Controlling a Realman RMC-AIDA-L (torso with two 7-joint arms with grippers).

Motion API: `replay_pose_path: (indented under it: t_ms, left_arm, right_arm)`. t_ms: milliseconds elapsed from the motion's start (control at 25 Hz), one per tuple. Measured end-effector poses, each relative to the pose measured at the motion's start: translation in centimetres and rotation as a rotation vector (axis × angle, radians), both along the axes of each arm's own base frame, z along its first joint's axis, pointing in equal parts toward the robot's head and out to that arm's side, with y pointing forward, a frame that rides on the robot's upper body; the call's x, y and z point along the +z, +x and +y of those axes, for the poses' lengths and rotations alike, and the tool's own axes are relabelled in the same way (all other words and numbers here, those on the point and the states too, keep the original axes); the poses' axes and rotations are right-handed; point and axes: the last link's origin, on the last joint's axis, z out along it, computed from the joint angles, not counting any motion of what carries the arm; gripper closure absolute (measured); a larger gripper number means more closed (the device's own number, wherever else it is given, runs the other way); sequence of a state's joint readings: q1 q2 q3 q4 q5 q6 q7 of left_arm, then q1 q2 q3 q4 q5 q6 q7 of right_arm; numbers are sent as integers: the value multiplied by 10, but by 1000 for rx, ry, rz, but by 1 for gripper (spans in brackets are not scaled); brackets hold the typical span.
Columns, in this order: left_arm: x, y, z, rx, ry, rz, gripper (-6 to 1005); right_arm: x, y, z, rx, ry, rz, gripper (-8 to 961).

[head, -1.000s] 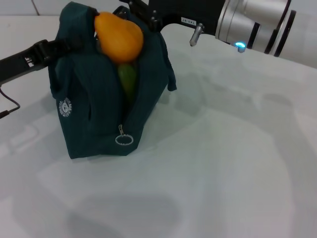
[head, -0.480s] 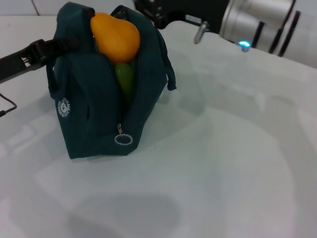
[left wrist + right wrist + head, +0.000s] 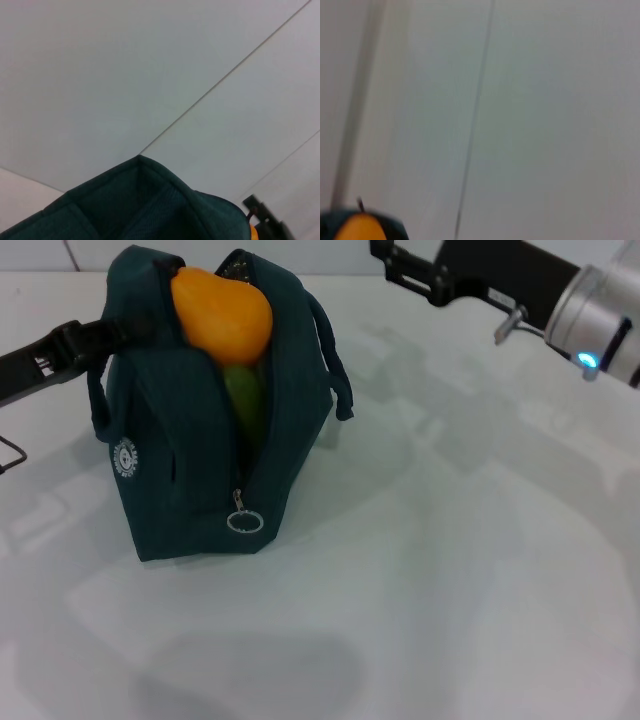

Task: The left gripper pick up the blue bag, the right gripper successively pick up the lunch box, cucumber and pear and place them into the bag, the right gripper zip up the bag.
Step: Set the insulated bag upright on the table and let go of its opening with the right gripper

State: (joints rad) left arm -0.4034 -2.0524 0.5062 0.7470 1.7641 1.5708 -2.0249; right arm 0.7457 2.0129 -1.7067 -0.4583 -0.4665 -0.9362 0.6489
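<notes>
The blue bag (image 3: 190,455) stands open-topped on the white table, its ring zipper pull (image 3: 244,522) low at the front. The pear (image 3: 222,312) rests in the bag's mouth, on top of the cucumber (image 3: 244,400), whose green end shows in the opening. The lunch box is hidden. My left gripper (image 3: 118,333) is shut on the bag's upper left edge. My right gripper (image 3: 387,254) is open and empty, up at the far right, apart from the bag. The left wrist view shows the bag's rim (image 3: 140,200). The right wrist view shows the pear (image 3: 359,229).
The white table (image 3: 450,540) spreads in front and to the right of the bag. A black cable (image 3: 10,455) lies at the left edge. The bag's loop handle (image 3: 335,370) hangs on its right side.
My right gripper has drawn back from the pear's top, to the right. The pear stays in the bag's mouth and has shifted slightly left with the bag.
</notes>
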Motion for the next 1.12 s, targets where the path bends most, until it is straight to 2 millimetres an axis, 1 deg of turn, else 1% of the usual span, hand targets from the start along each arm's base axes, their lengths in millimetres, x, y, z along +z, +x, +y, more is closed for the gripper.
replay_pose_path:
  t_ms: [80, 160, 360, 640, 800, 960, 1120]
  left_arm:
    - [0, 0, 0, -1, 0, 0, 901]
    - [0, 1, 1, -3, 0, 0, 901]
    - [0, 2, 2, -7, 0, 0, 901]
    - [-2, 5, 5, -12, -1, -2, 900]
    - [-3, 6, 5, -13, -1, -4, 900]
    - [-4, 7, 6, -15, -2, -5, 900]
    - [-5, 9, 7, -20, -4, -6, 900]
  right_arm:
    - [-4, 10, -1, -29, 3, -35, 364]
    - [-11, 15, -3, -39, -7, -81, 271]
    - [-27, 16, -8, -34, -50, -153, 175]
    - [-33, 16, -2, -80, -82, -177, 178]
    - [-38, 12, 3, -87, -110, -200, 180]
    - [-43, 4, 6, -75, -130, -223, 182]
    - [-44, -1, 12, -86, -120, -251, 184]
